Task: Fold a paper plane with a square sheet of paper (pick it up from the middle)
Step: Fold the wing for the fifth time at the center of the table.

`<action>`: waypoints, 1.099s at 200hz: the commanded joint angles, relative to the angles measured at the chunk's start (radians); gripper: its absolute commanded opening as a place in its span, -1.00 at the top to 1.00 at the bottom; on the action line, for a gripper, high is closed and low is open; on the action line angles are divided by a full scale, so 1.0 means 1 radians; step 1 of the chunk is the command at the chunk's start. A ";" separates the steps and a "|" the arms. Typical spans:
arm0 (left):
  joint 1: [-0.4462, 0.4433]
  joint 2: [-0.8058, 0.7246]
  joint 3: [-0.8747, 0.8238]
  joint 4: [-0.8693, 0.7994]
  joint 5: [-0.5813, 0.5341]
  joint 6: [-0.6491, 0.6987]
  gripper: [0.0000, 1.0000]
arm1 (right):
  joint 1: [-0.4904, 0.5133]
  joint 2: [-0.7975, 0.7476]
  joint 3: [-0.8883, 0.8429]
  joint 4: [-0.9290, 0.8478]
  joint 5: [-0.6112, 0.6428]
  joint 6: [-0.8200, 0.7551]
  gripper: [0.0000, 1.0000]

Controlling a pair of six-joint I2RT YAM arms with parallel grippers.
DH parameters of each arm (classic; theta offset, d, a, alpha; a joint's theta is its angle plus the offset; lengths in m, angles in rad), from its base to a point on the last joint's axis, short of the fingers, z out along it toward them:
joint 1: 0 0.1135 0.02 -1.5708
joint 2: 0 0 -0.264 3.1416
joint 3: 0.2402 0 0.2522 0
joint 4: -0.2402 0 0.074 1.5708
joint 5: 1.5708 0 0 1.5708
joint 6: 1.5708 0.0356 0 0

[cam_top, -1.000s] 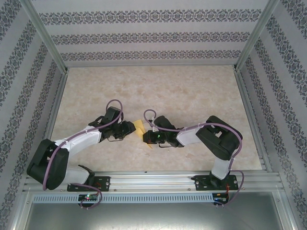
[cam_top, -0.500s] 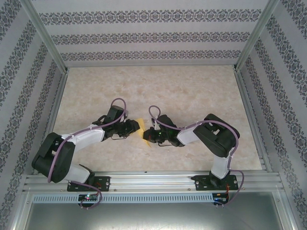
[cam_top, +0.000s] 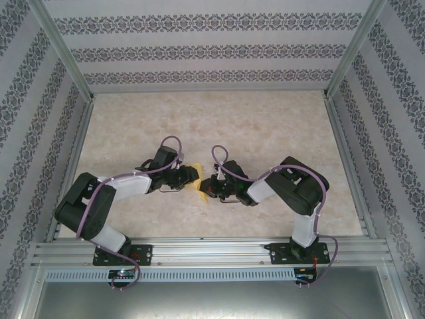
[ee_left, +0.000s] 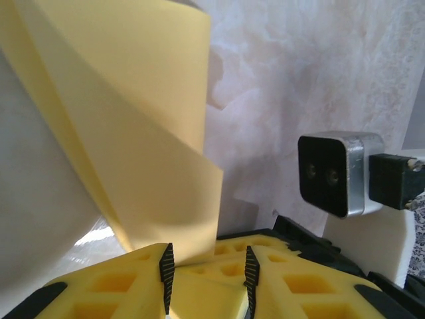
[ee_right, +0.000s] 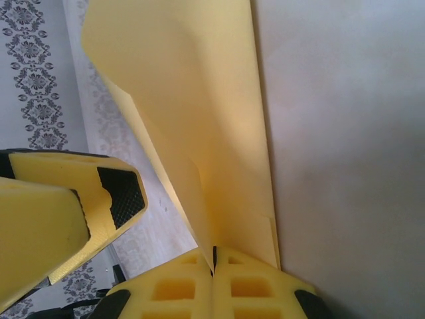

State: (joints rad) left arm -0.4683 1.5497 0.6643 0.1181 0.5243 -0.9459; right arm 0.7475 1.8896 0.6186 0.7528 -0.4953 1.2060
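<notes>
Where the two arms meet over the counter (cam_top: 265, 126), near its front middle, hangs one paper (cam_top: 196, 181): yellow, partly folded, creases showing.
Right jaws: together, clamped on a folded edge of the paper.
Left jaws: apart, with a loose flap just beyond the fingertips (ee_left: 167, 272), not pinched.
Handling, by estimate: very light, limp, quick to crease, liable to tear if the arms pull apart.
Best hold: along the centre crease, where doubled layers stiffen it.
</notes>
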 commanded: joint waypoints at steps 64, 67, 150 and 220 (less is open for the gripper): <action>-0.014 0.128 0.064 0.086 0.024 0.054 0.26 | -0.016 0.040 -0.034 -0.064 0.041 0.024 1.00; -0.014 0.134 0.068 0.084 0.024 0.056 0.26 | -0.016 0.039 -0.034 -0.064 0.042 0.024 1.00; -0.014 0.215 0.095 -0.056 -0.033 0.075 0.33 | -0.017 -0.042 -0.034 -0.170 0.042 -0.020 0.76; -0.013 0.213 0.100 -0.082 -0.044 0.071 0.35 | 0.000 -0.097 -0.029 -0.315 0.050 -0.091 0.75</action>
State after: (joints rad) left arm -0.4725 1.7359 0.7681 0.1276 0.5461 -0.9031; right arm 0.7422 1.7950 0.6044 0.5774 -0.4706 1.1683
